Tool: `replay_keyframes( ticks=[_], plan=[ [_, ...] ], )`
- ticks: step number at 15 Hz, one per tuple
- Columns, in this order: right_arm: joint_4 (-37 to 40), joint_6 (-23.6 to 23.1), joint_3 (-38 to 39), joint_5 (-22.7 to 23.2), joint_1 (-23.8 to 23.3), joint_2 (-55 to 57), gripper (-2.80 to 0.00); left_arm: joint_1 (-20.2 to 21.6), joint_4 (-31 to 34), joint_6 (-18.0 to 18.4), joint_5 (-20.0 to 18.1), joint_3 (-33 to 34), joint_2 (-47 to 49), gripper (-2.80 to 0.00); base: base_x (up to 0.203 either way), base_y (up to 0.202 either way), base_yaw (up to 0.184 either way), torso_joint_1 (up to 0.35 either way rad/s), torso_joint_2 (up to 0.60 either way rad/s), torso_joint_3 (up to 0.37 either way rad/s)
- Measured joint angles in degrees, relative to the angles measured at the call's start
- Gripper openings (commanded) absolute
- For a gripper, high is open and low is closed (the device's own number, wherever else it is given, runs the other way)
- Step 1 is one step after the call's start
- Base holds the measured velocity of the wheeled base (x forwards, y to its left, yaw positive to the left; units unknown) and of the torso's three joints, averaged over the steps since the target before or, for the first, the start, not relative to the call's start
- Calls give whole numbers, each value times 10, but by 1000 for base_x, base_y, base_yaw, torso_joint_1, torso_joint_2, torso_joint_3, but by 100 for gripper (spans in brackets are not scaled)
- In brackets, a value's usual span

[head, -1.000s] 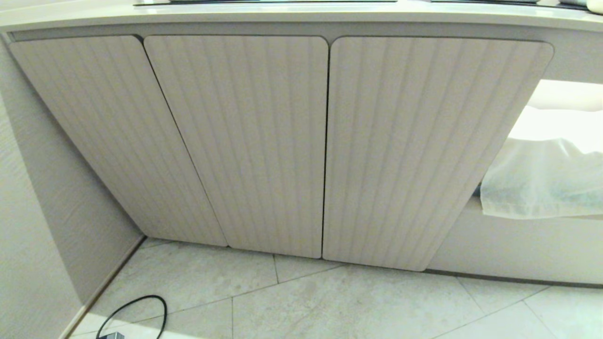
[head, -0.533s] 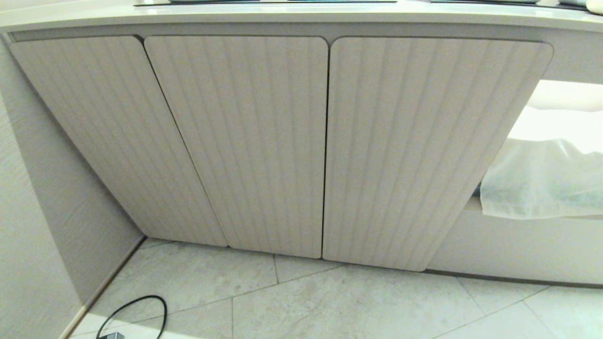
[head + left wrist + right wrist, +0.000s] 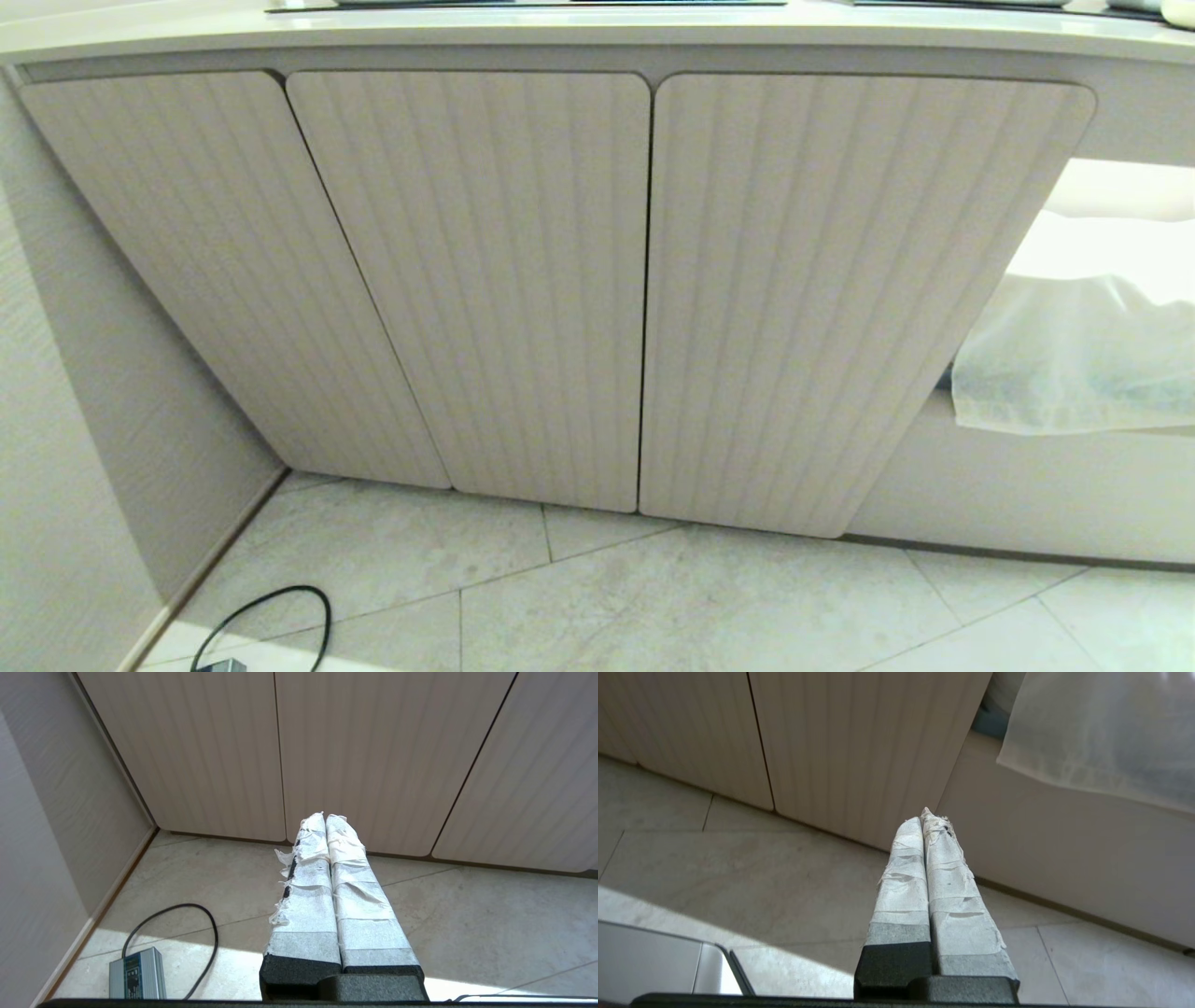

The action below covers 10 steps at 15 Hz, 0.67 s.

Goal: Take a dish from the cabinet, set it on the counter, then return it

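**Three doors closed, both grippers empty**

We face the cabinet [image 3: 644, 289] with all three ribbed doors flush, so the dish is nowhere in view — presumably behind a door, which we judge must be opened first. Only a strip of the counter [image 3: 597, 33] shows above the doors.

Our left gripper [image 3: 325, 817] hangs low over the floor tiles, taped fingers pressed together and holding nothing; the right gripper [image 3: 926, 816] is likewise pinched closed and empty, aimed at the rightmost door's lower edge.

From the head we see neither arm. The left wrist best shows the small grey box [image 3: 138, 973] on its black cable [image 3: 210, 933]; the right wrist brings the translucent sheet [image 3: 1101, 737] close.
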Motion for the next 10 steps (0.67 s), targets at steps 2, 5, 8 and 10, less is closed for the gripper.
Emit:
replay_keyframes(
  ticks=[2, 5, 8, 10],
  plan=[
    [0, -2, 0, 0, 0, -25, -280, 0, 0, 0, 0, 0, 0, -280, 0, 0, 0, 0, 0, 0],
    [4, 11, 0, -1, 0, -39, -280, 0, 0, 0, 0, 0, 0, -280, 0, 0, 0, 0, 0, 0],
    [24, 36, -1, -13, -1, -43, -280, 0, 0, 0, 0, 0, 0, -280, 0, 0, 0, 0, 0, 0],
    [23, 37, -2, -13, -1, -44, -280, 0, 0, 0, 0, 0, 0, -280, 0, 0, 0, 0, 0, 0]
  ],
)
